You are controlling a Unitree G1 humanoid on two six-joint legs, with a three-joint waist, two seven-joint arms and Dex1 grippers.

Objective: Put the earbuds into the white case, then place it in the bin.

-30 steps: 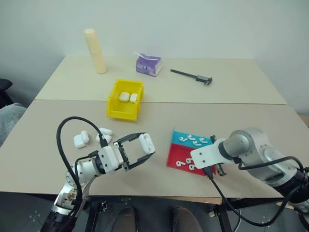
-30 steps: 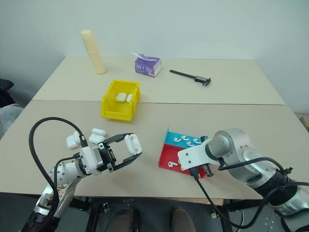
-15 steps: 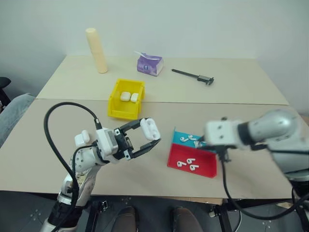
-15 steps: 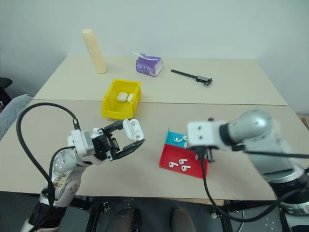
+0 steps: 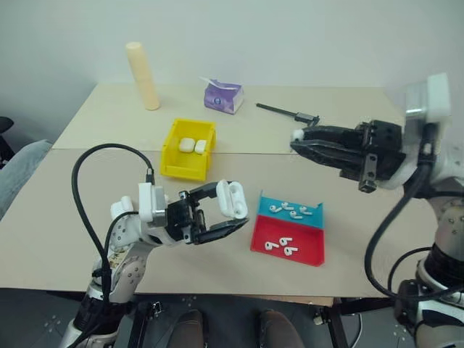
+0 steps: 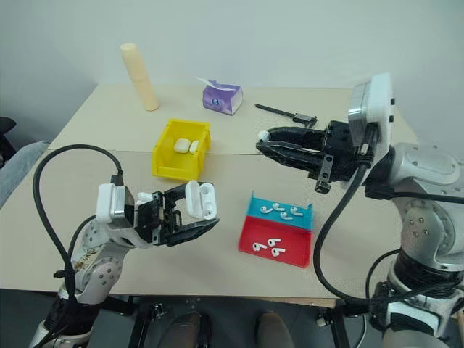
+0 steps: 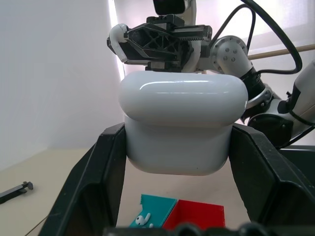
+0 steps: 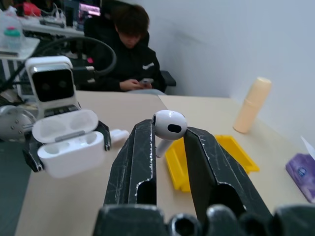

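Left tool clamped on small glossy white rounded earbud case, lid hinged open, held above near part of pale beige bench; empty wells seen in right wrist view, hinge side turned toward left wrist camera. Just behind that arm, loose identical white cases on bench, mostly hidden by arm and black cable; count not clear. Right of held case, flat teal-and-red plastic tray lying on bench, several tiny white glossy earbuds scattered in both halves, too small to tell exact number. Right tool raised well above bench, pointing toward robot's left, pinching one tiny white earbud by its stem; bulb sticking out past fingertips, stem largely hidden between fingers. Earbud and open case well apart. Farther back, small bright yellow rectangular open-top plastic bin near bench seam, two white cases inside, lower parts cut off by near wall. At far edge: tall cream cylindrical bottle standing slightly tilted, purple tissue pack, black caliper-like tool partly covered by right arm. In right wrist view, person in dark jacket seated beyond bench, looking down at phone, lower body hidden.
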